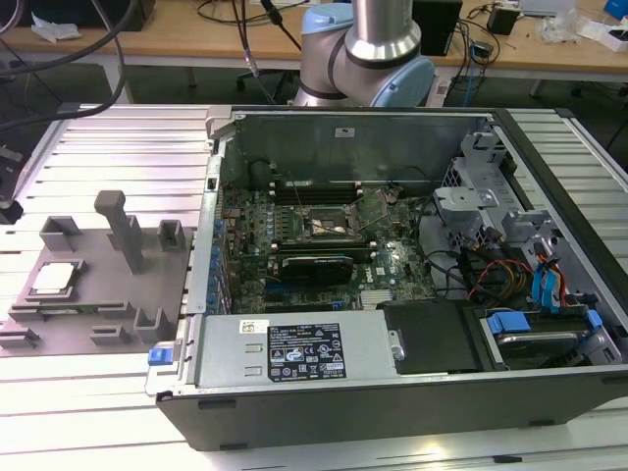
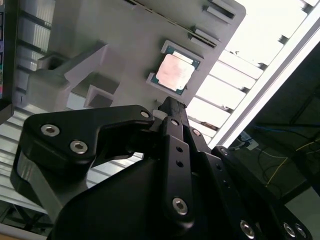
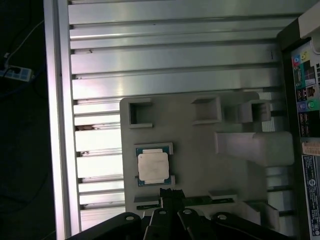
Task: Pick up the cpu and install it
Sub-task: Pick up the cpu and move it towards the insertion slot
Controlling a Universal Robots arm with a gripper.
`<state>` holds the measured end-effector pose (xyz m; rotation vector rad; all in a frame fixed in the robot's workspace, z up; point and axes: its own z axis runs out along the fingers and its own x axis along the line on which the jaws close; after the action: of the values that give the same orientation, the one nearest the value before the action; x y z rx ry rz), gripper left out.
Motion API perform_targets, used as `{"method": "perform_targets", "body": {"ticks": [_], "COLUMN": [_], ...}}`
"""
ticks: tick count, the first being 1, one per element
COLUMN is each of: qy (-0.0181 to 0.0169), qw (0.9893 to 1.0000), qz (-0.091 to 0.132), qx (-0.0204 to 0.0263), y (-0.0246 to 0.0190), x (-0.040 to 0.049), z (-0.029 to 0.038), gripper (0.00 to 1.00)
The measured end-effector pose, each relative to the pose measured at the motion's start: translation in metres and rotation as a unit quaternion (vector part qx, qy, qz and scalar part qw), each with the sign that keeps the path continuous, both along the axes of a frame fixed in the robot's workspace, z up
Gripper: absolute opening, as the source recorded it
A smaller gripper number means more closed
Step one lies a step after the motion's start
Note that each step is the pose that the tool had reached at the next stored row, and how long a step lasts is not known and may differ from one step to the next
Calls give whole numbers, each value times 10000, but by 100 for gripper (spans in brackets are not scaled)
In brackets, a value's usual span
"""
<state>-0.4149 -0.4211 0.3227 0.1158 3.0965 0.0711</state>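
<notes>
On the slotted metal table [image 1: 128, 137], toward the exterior view's left edge, sat a grey fixture plate [image 1: 108, 289] with raised blocks and a tall upright post [image 1: 123, 231]. The cpu [image 1: 56, 279] lay flat in a shallow seat near the plate's edge on the exterior view's left, lid up, with low grey lips against two of its sides. In both wrist views the cpu [image 2: 175, 71] [image 3: 153, 166] showed a pale metal lid with a thin darker rim. The black gripper [image 3: 171, 192] [image 2: 171, 103] hung over the plate with its two fingers pressed together and nothing between them. Its tips appeared near the cpu but apart from it. How high it hung above the plate could not be told. Further toward the exterior view's right, the open computer case [image 1: 392, 417] lay on its side, taking up the table's middle and right. Inside it were the green motherboard [image 1: 392, 265] with a square socket frame [image 1: 329, 224], a black graphics card [image 1: 314, 265] just below the socket in that view, and the silver power supply [image 1: 294, 353] along the case's near wall. Blue drive latches [image 1: 510, 324] and coloured cables sat at the case's right end. The arm [image 1: 378, 44], silver with pale blue joint caps, rose behind the case's far edge.
</notes>
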Motion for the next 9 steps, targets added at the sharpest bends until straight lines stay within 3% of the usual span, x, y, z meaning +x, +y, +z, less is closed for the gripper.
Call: {"method": "perform_targets", "body": {"ticks": [9], "qy": [0], "qw": [10000], "qz": [0], "qx": [0], "y": [0], "x": [-102], "z": [-44], "gripper": [11]}}
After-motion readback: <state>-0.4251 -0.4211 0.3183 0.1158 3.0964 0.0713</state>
